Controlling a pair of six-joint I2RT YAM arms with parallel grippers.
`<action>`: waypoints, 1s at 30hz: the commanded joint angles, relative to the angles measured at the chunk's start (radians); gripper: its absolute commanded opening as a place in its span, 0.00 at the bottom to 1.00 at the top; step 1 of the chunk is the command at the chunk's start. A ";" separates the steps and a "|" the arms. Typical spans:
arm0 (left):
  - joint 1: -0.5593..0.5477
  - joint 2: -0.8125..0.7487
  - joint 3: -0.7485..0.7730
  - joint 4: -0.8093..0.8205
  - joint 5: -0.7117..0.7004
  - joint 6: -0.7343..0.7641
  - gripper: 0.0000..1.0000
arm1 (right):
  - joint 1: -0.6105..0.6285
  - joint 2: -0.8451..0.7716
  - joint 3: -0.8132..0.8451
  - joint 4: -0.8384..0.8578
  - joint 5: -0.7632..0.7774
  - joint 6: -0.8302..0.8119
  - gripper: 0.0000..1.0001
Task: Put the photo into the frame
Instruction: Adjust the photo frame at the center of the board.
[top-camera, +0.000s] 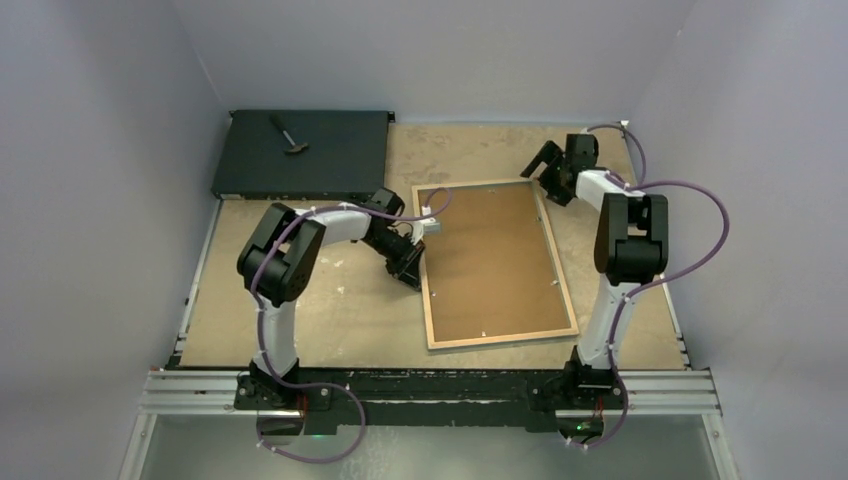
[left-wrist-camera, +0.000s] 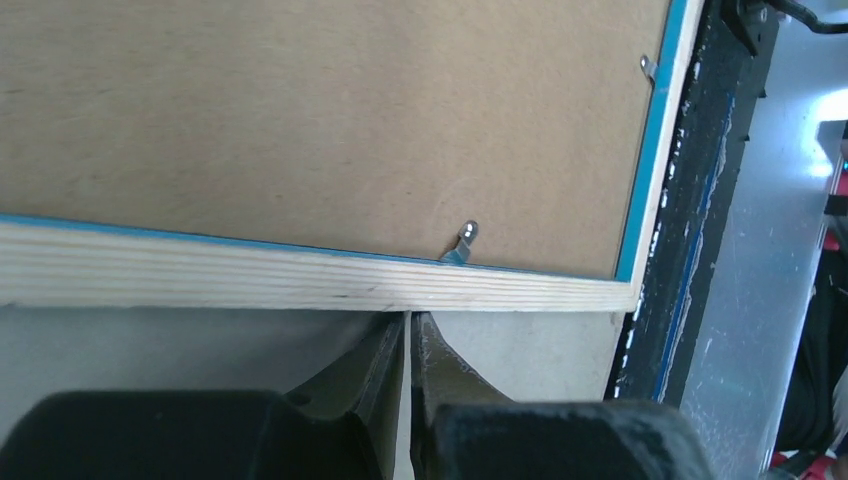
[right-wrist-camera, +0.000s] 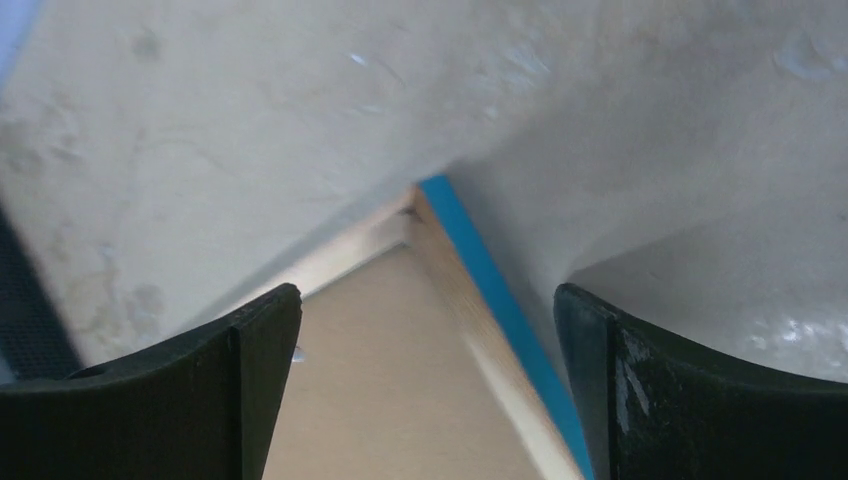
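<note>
The frame (top-camera: 424, 292) lies back-up on the table, its bare wood rim around a brown backing panel (top-camera: 495, 260). The photo is hidden. My left gripper (top-camera: 413, 276) is shut with nothing in it, its tips (left-wrist-camera: 408, 320) against the outside of the frame's left rail (left-wrist-camera: 300, 275), near a small metal tab (left-wrist-camera: 462, 240) bent up over the panel (left-wrist-camera: 330, 130). My right gripper (top-camera: 548, 172) hangs open over the frame's far right corner (right-wrist-camera: 450, 260). There the blue edge shows, and the fingers (right-wrist-camera: 250, 370) stand wide on either side.
A flat black box (top-camera: 305, 152) sits at the back left with a small tool (top-camera: 290, 140) on top. The arms' mounting rail (top-camera: 430, 390) runs along the near edge. Grey walls close in both sides and the back.
</note>
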 joint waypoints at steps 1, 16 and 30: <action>-0.052 0.004 -0.016 0.023 -0.058 0.037 0.05 | 0.010 0.026 0.070 -0.008 -0.032 0.020 0.99; -0.201 0.162 0.155 0.174 -0.023 -0.205 0.05 | 0.323 0.309 0.458 -0.081 -0.280 0.002 0.99; -0.221 0.239 0.198 0.410 -0.072 -0.433 0.05 | 0.437 0.279 0.316 0.041 -0.472 0.013 0.99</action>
